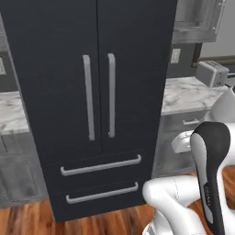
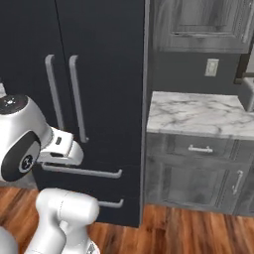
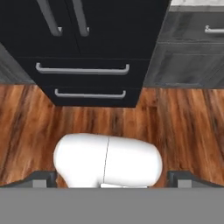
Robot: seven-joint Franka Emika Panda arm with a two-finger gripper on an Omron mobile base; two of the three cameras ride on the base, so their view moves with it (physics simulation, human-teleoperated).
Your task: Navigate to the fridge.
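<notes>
The fridge is a tall matte-black French-door unit straight ahead and close. Two long vertical silver handles meet at its centre, and two drawers with horizontal silver bars sit below. In the right base view the fridge takes up the left half. The hand view looks down at the fridge's drawers and the wooden floor in front of them. My gripper hangs folded in over the base, short of the fridge, its dark fingertips wide apart, open and holding nothing.
Grey cabinets with a marble counter flank the fridge on the right, with a toaster on the counter further along. Another marble counter adjoins on the left. Wooden floor lies between me and the fridge.
</notes>
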